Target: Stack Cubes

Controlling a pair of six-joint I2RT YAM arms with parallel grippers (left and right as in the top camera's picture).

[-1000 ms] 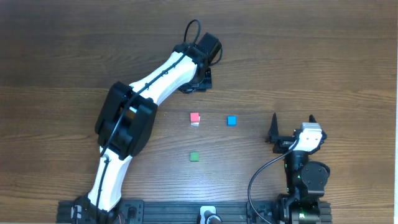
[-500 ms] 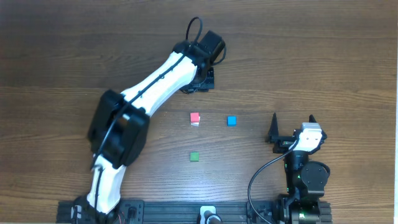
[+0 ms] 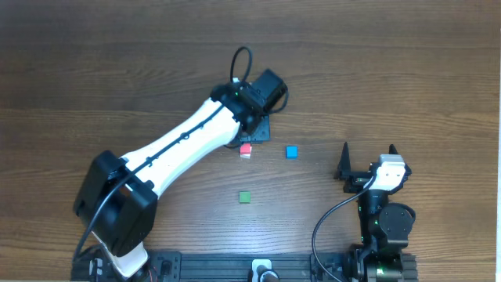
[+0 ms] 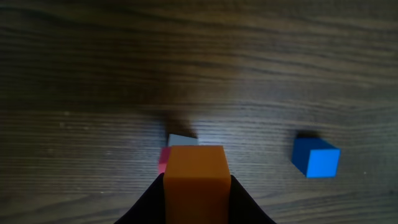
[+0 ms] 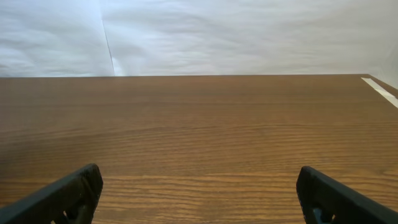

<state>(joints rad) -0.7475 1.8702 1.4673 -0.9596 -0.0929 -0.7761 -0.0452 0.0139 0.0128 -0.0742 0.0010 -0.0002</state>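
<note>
Left arm (image 3: 180,145) stands at the near-left and reaches across to the middle of the tabletop (image 3: 407,63). Left jaws are clenched on an orange cube (image 4: 197,180), one dark finger against each side face. In the left wrist view the orange cube hangs over a pink cube (image 4: 163,160) and hides most of it. A pink sliver and a pale grey face show past one edge. Whether the two cubes touch: cannot tell. In the top view the pink cube (image 3: 246,150) lies on a pale grey cube just at the near side of the left wrist, partly tucked under it. Blue cube (image 3: 292,152) sits to the right of the pink one, apart from it and about level, flat on the wood. Green cube (image 3: 245,197) sits nearer the arm bases, roughly in line with the pink cube and well apart from the other cubes. Right arm (image 3: 383,211) is folded at the near-right, well apart from all the cubes. Right jaws are released and spread wide. The right wrist view looks across the wood grain to a white backdrop (image 5: 249,37) at the far edge.
</note>
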